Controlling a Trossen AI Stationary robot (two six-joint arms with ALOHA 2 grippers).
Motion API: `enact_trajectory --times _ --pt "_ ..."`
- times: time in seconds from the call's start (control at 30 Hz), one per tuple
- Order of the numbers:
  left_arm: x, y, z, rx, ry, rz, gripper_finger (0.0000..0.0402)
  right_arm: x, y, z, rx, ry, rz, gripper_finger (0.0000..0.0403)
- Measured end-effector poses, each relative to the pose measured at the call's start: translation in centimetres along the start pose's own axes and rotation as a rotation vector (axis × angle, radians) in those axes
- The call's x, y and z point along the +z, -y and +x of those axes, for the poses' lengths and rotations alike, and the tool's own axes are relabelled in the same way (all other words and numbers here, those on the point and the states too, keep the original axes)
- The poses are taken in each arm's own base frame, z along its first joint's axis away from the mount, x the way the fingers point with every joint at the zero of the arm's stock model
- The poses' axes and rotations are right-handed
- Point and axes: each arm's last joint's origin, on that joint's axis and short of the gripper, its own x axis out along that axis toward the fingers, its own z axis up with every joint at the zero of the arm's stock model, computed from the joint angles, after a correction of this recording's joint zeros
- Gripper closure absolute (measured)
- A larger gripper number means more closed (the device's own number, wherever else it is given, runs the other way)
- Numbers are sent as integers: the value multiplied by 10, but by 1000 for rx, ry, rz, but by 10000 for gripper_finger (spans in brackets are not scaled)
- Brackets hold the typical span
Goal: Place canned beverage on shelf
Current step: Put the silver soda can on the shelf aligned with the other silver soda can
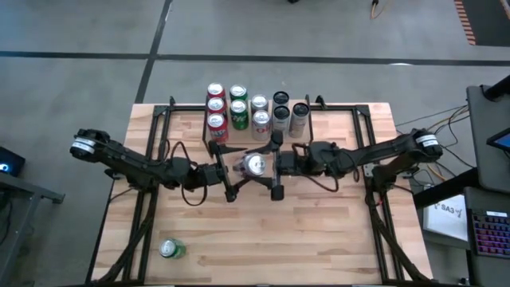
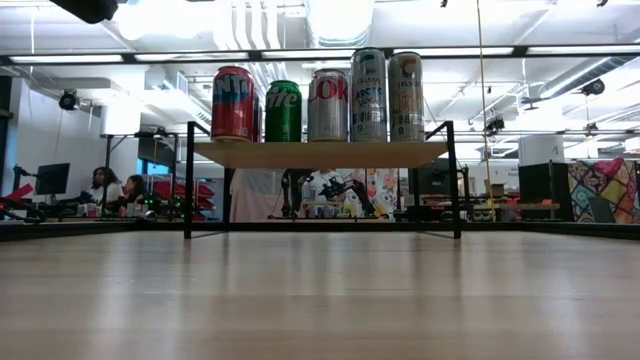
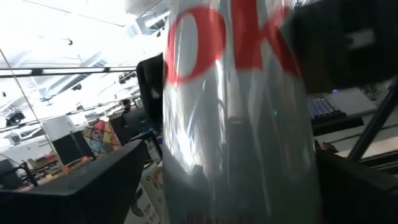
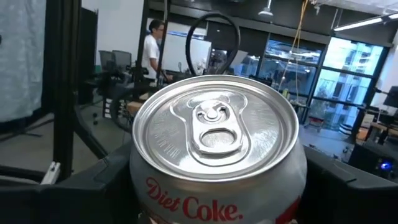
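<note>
Silver Diet Coke can (image 1: 256, 165) upright mid-desk, between left gripper (image 1: 232, 174) and right gripper (image 1: 276, 167), fingers of both spread around it. Behind, shelf (image 1: 227, 146) at far edge, crowded with cans (image 1: 237, 111). Green can (image 1: 171, 249) lying near front-left corner.

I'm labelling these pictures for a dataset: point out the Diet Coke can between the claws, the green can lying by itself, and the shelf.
Diet Coke can (image 4: 214, 130): right wrist view, on its silver lid.
Green can (image 1: 171, 249): high view, on its side.
Shelf (image 2: 320, 154): low view, on the board's front edge.
</note>
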Motion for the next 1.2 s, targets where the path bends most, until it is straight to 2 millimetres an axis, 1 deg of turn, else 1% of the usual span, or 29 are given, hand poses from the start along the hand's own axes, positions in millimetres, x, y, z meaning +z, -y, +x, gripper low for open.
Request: enact_trajectory --times 0.07,0.23,0.3,0.47,0.53,0.67,0.8,0.87,0.97,1.1,1.2 --pt "1 0 1 3 -2 12 14 9 3 -3 4 -13 10 116" --pt "3 -3 -1 8 -2 15 18 41 11 -16 7 -35 47 116" --pt "5 -4 -1 14 4 11 18 52 13 -22 12 -71 45 116" --pt "9 -8 -4 25 4 9 18 83 29 -31 -4 -155 33 116" --pt "12 -11 -5 31 14 5 18 96 37 -32 -22 -172 19 116" --pt "17 -15 -7 42 30 -3 18 113 56 -35 -61 -211 -25 116" --pt "24 -22 -11 63 46 5 20 126 84 -39 -133 -230 -68 116" --pt "28 -27 -13 77 51 8 20 126 101 -40 -165 -264 -91 116" --pt "32 -36 -17 89 45 26 20 121 132 -38 -167 -291 -88 116" --pt "35 -53 -19 105 -6 47 20 103 178 -36 -144 -321 -54 116" --pt "32 -67 -19 143 -47 63 20 87 217 -42 -153 -335 -14 116"
